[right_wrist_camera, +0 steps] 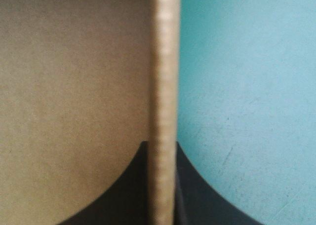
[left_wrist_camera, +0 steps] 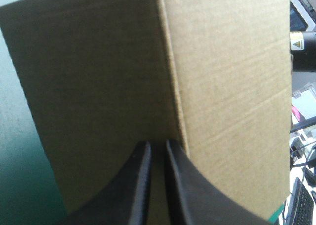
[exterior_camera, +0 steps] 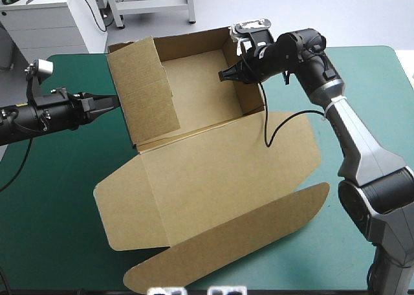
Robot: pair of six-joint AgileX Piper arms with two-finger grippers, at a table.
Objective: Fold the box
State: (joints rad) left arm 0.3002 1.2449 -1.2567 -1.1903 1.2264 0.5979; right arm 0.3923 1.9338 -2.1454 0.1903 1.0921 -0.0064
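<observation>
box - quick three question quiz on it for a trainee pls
1. True or false: the lid of the brown cardboard box lies flat on the teal-green table cover.
2. The right end effector is shut on: A the lid, B a raised wall, C nothing.
3. Fill in: in the right wrist view, the wall's edge runs ___ the black fingers.
Key: 1 false; 2 B; 3 between.
</observation>
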